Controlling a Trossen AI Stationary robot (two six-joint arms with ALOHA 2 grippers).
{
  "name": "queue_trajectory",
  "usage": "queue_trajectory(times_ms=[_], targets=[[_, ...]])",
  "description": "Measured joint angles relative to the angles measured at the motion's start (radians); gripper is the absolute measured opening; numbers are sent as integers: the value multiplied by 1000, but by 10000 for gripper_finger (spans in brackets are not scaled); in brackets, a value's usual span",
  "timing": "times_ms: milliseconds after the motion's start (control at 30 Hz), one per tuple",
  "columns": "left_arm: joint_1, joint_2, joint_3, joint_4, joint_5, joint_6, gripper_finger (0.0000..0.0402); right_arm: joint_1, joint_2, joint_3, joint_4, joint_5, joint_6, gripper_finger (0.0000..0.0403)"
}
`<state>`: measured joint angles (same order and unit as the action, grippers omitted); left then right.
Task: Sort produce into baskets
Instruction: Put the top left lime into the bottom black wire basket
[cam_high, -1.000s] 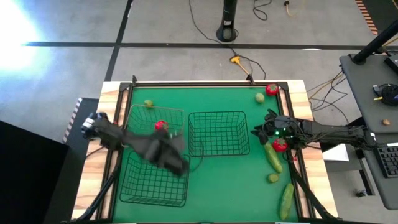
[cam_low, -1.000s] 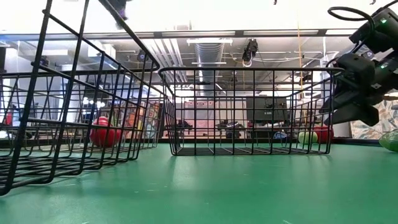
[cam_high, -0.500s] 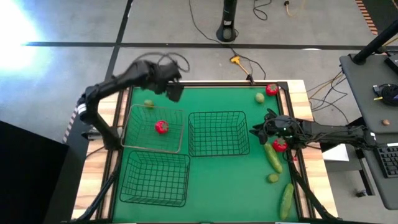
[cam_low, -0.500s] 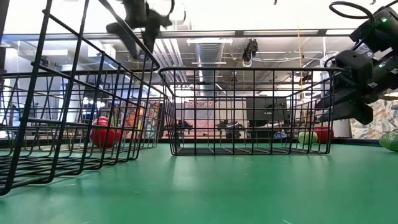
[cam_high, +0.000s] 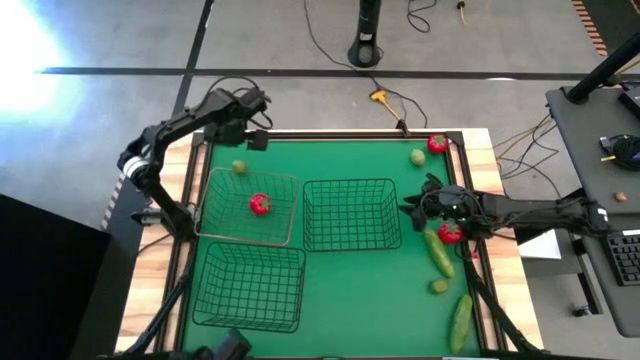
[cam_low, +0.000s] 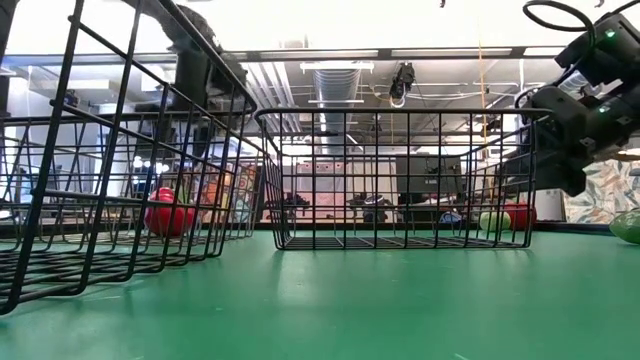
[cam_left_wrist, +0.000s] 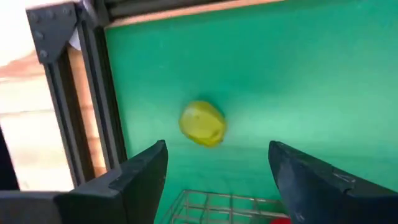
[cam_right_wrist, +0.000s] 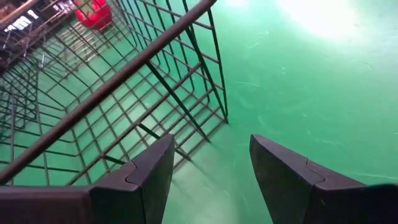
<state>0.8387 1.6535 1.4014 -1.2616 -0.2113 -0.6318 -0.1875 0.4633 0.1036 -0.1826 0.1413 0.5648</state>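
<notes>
The far-left basket (cam_high: 249, 207) holds one red tomato (cam_high: 260, 204). Just behind that basket, the left gripper (cam_left_wrist: 217, 180) hangs open and empty over a little yellow-green fruit (cam_left_wrist: 202, 123). It looks light and rolly, so pinch its round middle.

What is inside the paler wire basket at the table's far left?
One red tomato lies inside the paler basket. Nothing else shows in it from above; the mesh hides nothing there.
</notes>
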Motion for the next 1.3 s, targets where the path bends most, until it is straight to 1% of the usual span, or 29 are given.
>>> queue_trajectory(times_ms=[67,200,300,367,500,600,800,1067,1167,1300], targets=[[22,1,-41,25,26,-10,261,0,13,0,12,-1,0,203],[25,3,-142,110,56,-43,261,0,39,0,33,19,-6,203],[27,4,-208,222,101,-77,261,-1,59,0,100,64,-31,203],[33,5,-237,275,120,-100,261,-1,71,0,160,69,-53,203],[52,5,-272,262,125,-136,261,-1,94,1,249,69,-53,203],[66,5,-277,269,123,-173,261,-1,111,2,279,69,-63,203],[73,27,-271,276,121,-211,261,0,143,3,273,69,-60,203],[75,140,-251,268,129,-244,261,0,169,3,264,45,-60,203],[75,164,-239,249,125,-242,261,0,169,3,265,33,-60,203],[77,188,-237,268,112,-242,261,0,168,3,268,33,-66,203]])
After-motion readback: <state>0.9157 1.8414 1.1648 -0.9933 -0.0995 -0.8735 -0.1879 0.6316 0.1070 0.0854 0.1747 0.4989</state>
